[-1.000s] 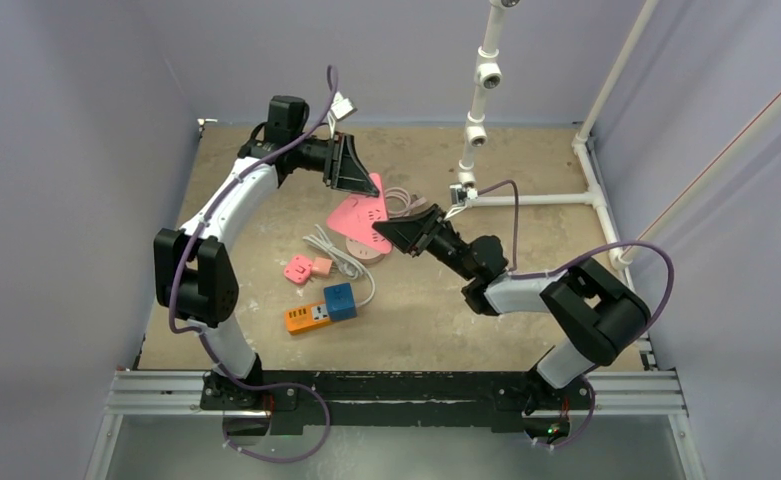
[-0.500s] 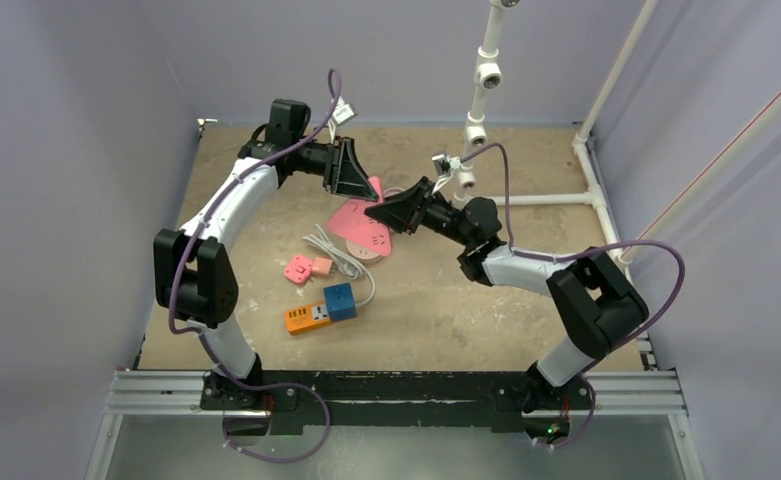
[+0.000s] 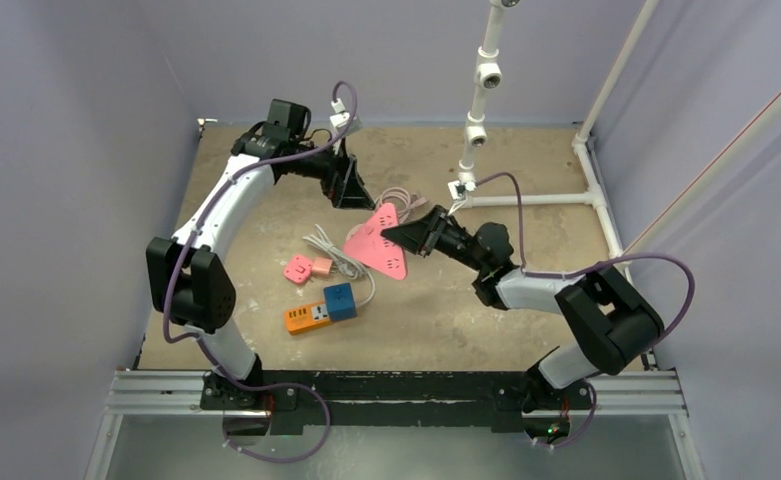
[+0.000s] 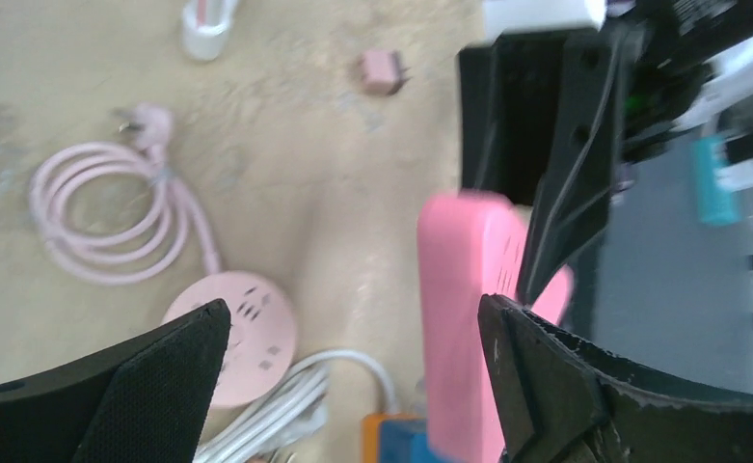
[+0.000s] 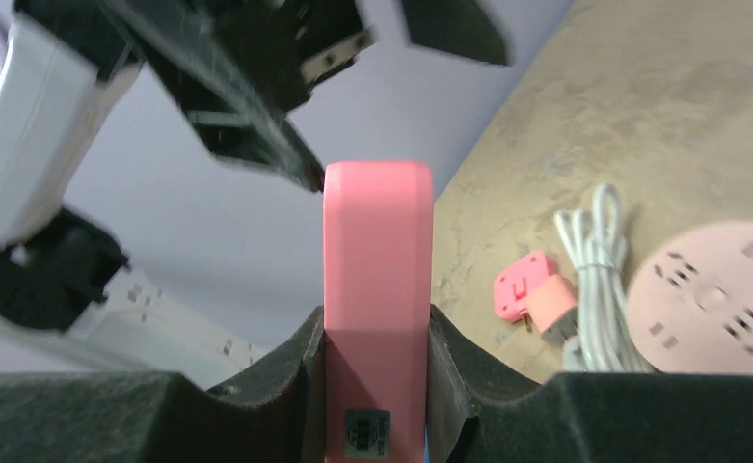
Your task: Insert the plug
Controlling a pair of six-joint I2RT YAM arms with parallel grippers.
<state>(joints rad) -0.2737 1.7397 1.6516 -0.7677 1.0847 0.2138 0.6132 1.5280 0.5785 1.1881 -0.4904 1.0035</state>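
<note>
Pink power strip [image 3: 378, 243] sits clamped edge-on in the right hand [image 3: 406, 237] above mid-worktop [image 3: 536, 170]; the left hand [image 3: 363, 202] hovers beside it, fingers apart.

Power strip [image 3: 376, 248] finished in solid salmon pink, darker slot marks seen on its face. Round socket hub [image 4: 229, 333] and coiled cord [image 4: 102, 217] done in paler pink. Small adapter [image 3: 298, 268] in hot pink. Orange strip [image 3: 308, 318] topped by blue cube [image 3: 341, 300]. Cable bundle [image 3: 331, 250] white. Tabletop [image 3: 446, 320] mottled tan. Left arm [image 3: 228, 200] and right arm [image 3: 531, 290] finished white and black.
</note>
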